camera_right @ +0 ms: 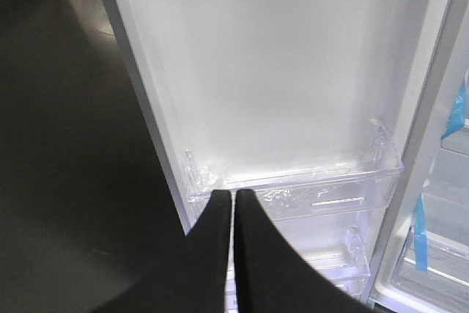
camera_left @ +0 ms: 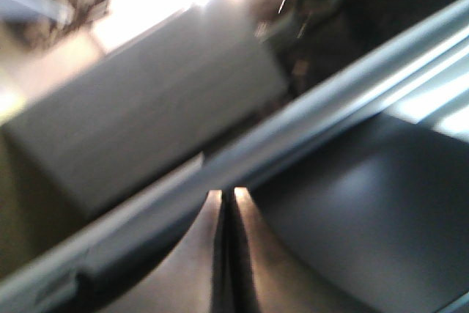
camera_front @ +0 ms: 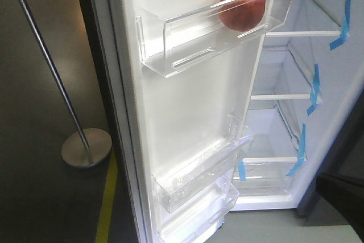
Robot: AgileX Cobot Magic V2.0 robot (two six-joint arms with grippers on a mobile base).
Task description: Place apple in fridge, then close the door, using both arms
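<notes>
The apple (camera_front: 243, 8), red with a yellow blush, lies in the top clear bin (camera_front: 182, 44) on the white inner face of the door (camera_front: 187, 101), which stands wide open. The fridge (camera_front: 327, 101) shows its white shelves and blue tape to the right. My right gripper (camera_right: 233, 194) is shut with nothing in it, and its tips point at the door (camera_right: 278, 71) just above a lower clear bin (camera_right: 322, 192). My left gripper (camera_left: 225, 196) is shut and empty in a blurred view, close to a slanting grey bar (camera_left: 330, 100). Only my right gripper appears in the front view.
A shiny steel pole on a round base (camera_front: 86, 147) stands on the dark floor left of the door. A yellow floor line (camera_front: 107, 209) runs beside the door's lower edge. Two more clear bins (camera_front: 199, 180) sit low on the door.
</notes>
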